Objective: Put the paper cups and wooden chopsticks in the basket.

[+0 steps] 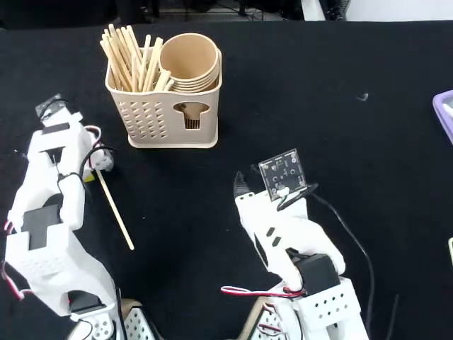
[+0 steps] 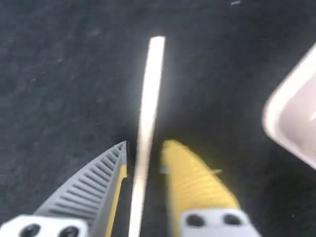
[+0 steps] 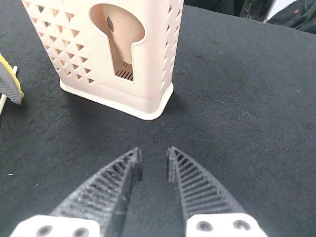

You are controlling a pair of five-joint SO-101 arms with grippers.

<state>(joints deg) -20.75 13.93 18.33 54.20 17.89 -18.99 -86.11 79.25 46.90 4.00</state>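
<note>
High view: beige perforated plastic basket (image 1: 170, 120) stands on the black cloth table (image 1: 333, 106), ahead of both grippers. One compartment holds a bundle of pale wooden chopsticks (image 1: 131, 60) standing on end, the other a nested stack of brown paper cups (image 1: 187, 57), mouths up.

One loose wooden chopstick (image 1: 115, 209) lies on the cloth. Its far part is at the left gripper (image 1: 99, 161). Long axis is diagonal, pointing away from the basket, back toward the arm bases and slightly toward the right arm's side.

Left wrist view: the loose chopstick (image 2: 148, 98) runs straight out of the left gripper (image 2: 146, 145), lengthwise along it, free tip well ahead. Picture is soft here; cannot tell whether the gripper clamps the stick or only straddles it.

Right wrist view: right gripper (image 3: 154, 150) is released, narrow gap, nothing in it, well above bare cloth. The basket (image 3: 163, 49) stands directly ahead, apart from it. A keyhole cut-out in the facing wall shows the cup stack (image 3: 121, 34) inside, a detail the high view gives only small.

High view: right gripper (image 1: 242, 184) sits well apart from the loose chopstick.
</note>
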